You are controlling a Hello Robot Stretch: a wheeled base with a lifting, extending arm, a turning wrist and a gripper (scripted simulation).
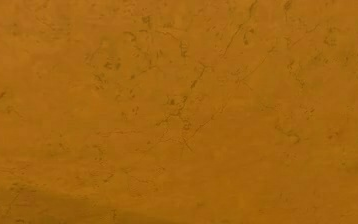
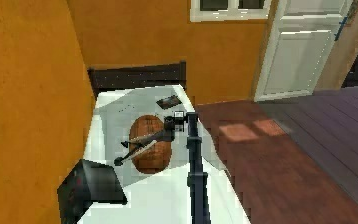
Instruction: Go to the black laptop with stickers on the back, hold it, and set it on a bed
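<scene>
- One orange wall (image 1: 177,100) stood close ahead in the forward view, its surface crossed by faint cracks
- In the arm side view an orange wall ran along the left side of the bed (image 2: 159,198), with no gap to be seen between them
- At the bed's far end a dark headboard (image 2: 137,76) stood against the back wall, below a white window (image 2: 232,8)
- Open room lay to the bed's right: reddish-brown floor (image 2: 307,160) reached from the bed's right edge to a white door (image 2: 297,50) in the far corner
- On the white cover lay a brown ball (image 2: 155,148) near the middle and a small flat dark thing (image 2: 168,102) near the headboard, close to each other
- The laptop (image 2: 92,185), black, sat on the bed's near left part, close to the wall, with its lid raised
- The arm (image 2: 194,175) rose from the bottom edge as a dark bar over the bed's right part, just inside the edge by the floor
- At its far end the gripper (image 2: 129,156) pointed left and toward the near end, its thin fingers (image 2: 137,152) across the ball and ending near the laptop
- Whether the fingers were apart or together could not be told, nor whether they held anything, since the ball lay at or behind them
</scene>
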